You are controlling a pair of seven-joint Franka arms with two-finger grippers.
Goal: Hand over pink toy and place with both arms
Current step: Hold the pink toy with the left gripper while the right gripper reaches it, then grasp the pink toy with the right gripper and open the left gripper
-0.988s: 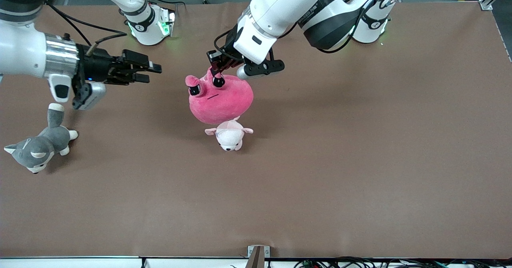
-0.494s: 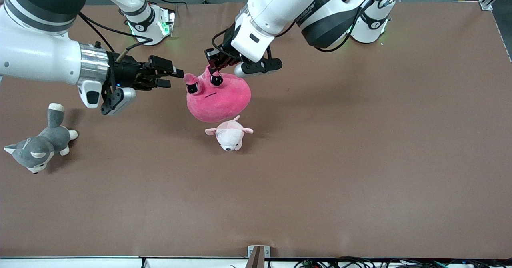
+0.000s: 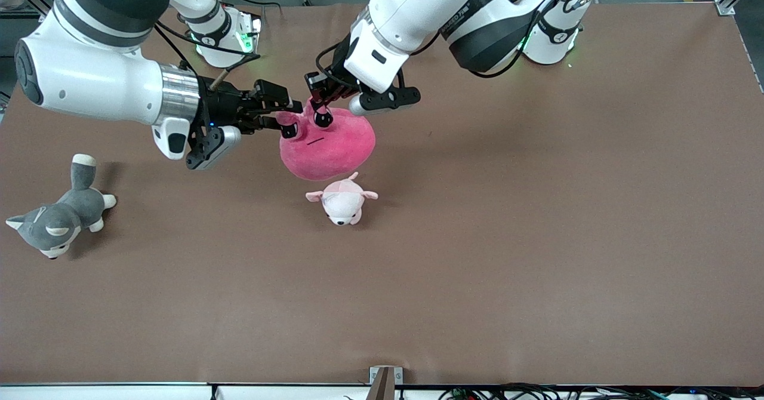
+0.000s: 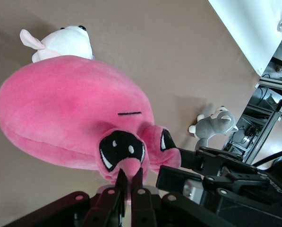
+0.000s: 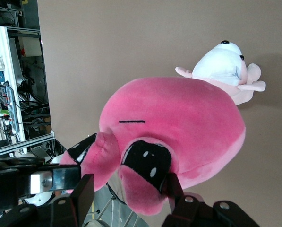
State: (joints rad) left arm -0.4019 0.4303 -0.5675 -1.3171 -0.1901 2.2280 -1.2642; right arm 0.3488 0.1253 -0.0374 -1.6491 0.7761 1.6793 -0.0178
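Observation:
The hot-pink toy (image 3: 328,146) hangs in the air over the middle of the table. My left gripper (image 3: 319,102) is shut on one of its ear-like bumps and pinches that bump from below in the left wrist view (image 4: 129,172). My right gripper (image 3: 285,116) is open, with its two fingers on either side of the other ear bump. In the right wrist view that bump and one black eye fill part of the gap of the right gripper (image 5: 129,184). One finger (image 5: 173,187) lies against the plush and the other stands clear of it.
A small pale pink-and-white plush (image 3: 341,202) lies on the brown table (image 3: 537,239) just below the hanging toy, nearer the front camera. A grey-and-white plush dog (image 3: 57,221) lies toward the right arm's end of the table.
My right gripper has travelled from the right arm's end toward the toy and now straddles its ear bump. The left gripper held the toy still.

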